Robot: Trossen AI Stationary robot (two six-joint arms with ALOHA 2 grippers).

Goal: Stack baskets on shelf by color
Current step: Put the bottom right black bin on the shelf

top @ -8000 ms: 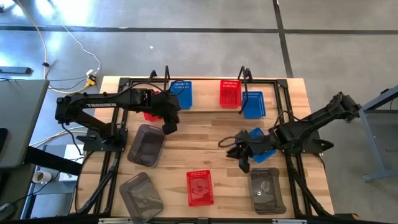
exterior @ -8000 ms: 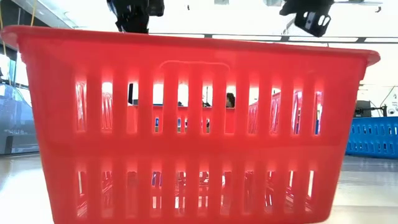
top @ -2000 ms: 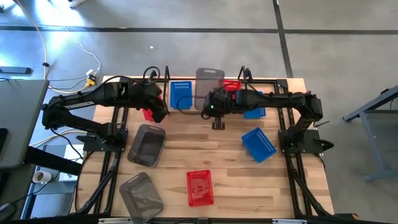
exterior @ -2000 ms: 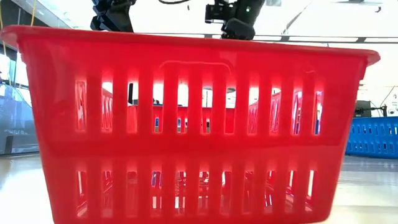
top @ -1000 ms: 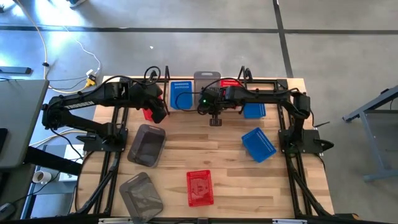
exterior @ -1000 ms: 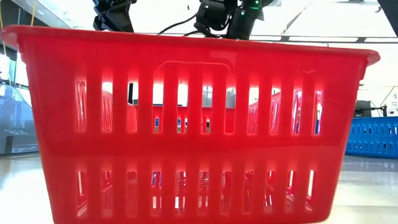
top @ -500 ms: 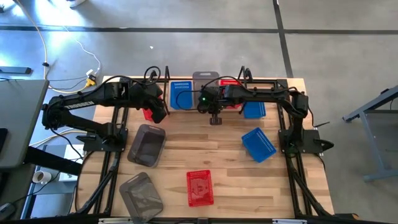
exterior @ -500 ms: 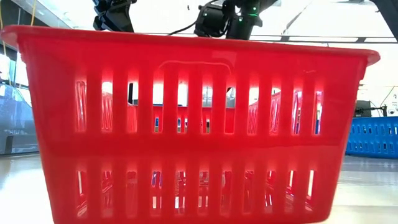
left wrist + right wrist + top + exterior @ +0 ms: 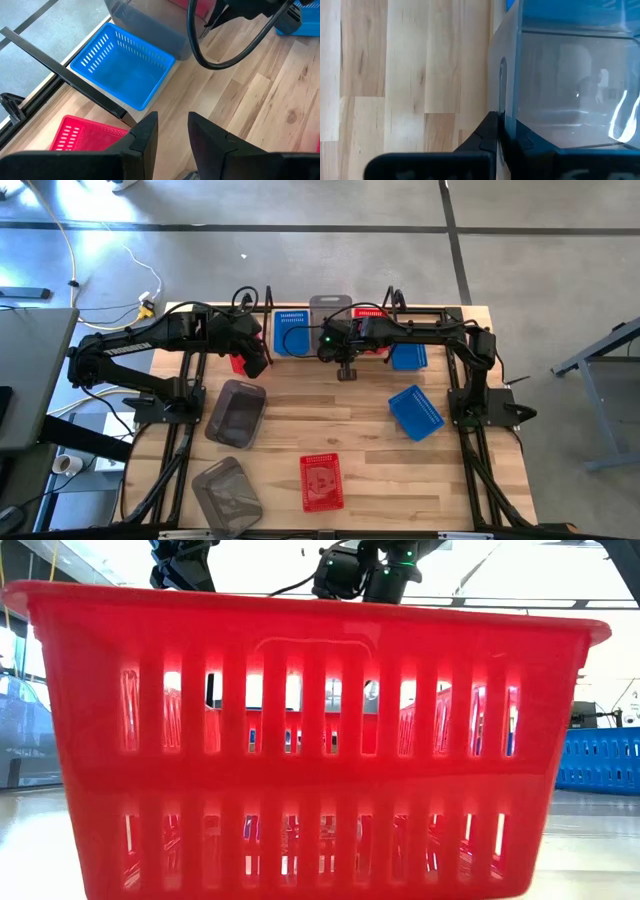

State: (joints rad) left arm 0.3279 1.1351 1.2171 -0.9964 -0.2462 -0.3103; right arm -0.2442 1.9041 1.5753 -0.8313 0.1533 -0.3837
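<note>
A smoky grey basket [image 9: 330, 308] sits over the black shelf [image 9: 395, 302] at the table's far edge, between a blue basket [image 9: 291, 332] and a red one [image 9: 371, 317]. My right gripper [image 9: 339, 340] is shut on it. I cannot tell whether its bottom rests on the shelf. Another blue basket [image 9: 408, 357] stands at the shelf's right end. My left gripper [image 9: 172, 142] hangs open with nothing between its fingers, above the wood near a red basket [image 9: 238, 363] and left of the blue one [image 9: 122, 67]. My right gripper pinches the grey basket's end wall [image 9: 501, 107], at its handle slot. One finger [image 9: 487, 132] lies outside the wall and the other [image 9: 522, 142] inside it. The fingers slant steeply down onto the wall's upper edge.
On the table lie a blue basket [image 9: 415, 412], a red basket [image 9: 321, 480] that fills the low view [image 9: 300, 740], and two grey baskets [image 9: 236, 412] [image 9: 226, 492]. Bare wood lies in the table's middle. Black rail frames run along both sides.
</note>
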